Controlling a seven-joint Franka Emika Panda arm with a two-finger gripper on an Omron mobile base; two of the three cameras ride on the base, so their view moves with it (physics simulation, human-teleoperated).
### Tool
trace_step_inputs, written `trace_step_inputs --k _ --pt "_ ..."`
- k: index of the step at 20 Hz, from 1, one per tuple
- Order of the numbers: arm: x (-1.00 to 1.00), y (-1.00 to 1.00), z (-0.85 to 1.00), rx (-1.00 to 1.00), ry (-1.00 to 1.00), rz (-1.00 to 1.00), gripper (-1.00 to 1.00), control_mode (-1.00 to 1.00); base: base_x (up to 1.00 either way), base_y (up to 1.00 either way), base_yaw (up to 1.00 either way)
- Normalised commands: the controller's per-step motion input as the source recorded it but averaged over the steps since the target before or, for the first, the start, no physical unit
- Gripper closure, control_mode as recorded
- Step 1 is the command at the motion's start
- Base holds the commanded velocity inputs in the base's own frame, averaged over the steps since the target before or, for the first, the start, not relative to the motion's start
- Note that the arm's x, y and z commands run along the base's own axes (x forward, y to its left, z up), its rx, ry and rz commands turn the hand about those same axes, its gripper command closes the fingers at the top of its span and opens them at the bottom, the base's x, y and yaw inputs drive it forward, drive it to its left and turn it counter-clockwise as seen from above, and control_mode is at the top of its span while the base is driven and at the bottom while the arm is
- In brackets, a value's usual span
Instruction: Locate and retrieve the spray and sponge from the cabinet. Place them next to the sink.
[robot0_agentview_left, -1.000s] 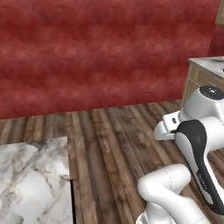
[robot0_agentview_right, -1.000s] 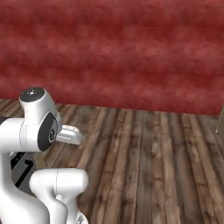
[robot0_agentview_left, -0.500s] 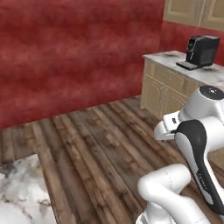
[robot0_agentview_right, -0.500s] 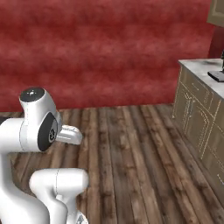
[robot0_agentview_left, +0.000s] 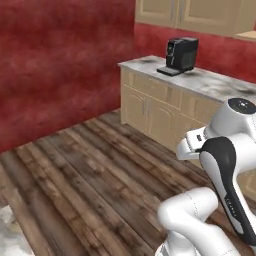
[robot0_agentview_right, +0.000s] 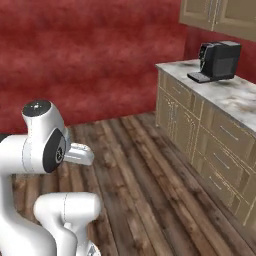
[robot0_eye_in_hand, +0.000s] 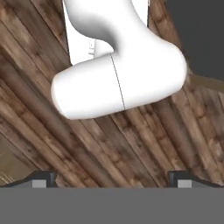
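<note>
Light tan wall cabinet (robot0_agentview_left: 200, 15) doors hang shut along the top right, above a marble counter; the same cabinet (robot0_agentview_right: 220, 17) is at the upper right in the right base view. The spray, the sponge and the sink are out of view. My gripper (robot0_eye_in_hand: 113, 178) is open, its two dark fingertips (robot0_eye_in_hand: 43, 177) wide apart with nothing between them. It points down at the wooden plank floor. The arm stands folded above the base.
A black coffee machine (robot0_agentview_left: 180, 55) stands on the marble counter (robot0_agentview_left: 220, 82) over tan base cabinets (robot0_agentview_right: 210, 150) with drawer fronts. A red wall (robot0_agentview_left: 60, 65) runs behind. A marble corner (robot0_agentview_left: 6, 227) sits at the lower left. Wooden floor (robot0_agentview_right: 150, 175) lies ahead.
The whole picture has swung: the base has turned, bringing the counter, coffee machine and wall cabinets into view while the marble surface slid off to the left. The arm kept its pose, gripper still open.
</note>
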Motion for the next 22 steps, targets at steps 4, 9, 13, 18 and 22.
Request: trace_step_inputs --k 4,9,13,18,22 --pt "0.00 0.00 0.00 0.00 0.00 0.00 -1.00 1.00 0.05 0.01 -0.48" --pt "0.00 0.00 0.00 0.00 0.00 0.00 -1.00 1.00 0.10 0.00 -0.46" --pt "0.00 0.00 0.00 0.00 0.00 0.00 -1.00 1.00 0.03 0.00 -0.49" --pt "0.00 0.00 0.00 0.00 0.00 0.00 -1.00 1.00 0.04 0.00 -0.48" --pt "0.00 0.00 0.00 0.00 0.00 0.00 -1.00 1.00 0.26 0.05 -0.40"
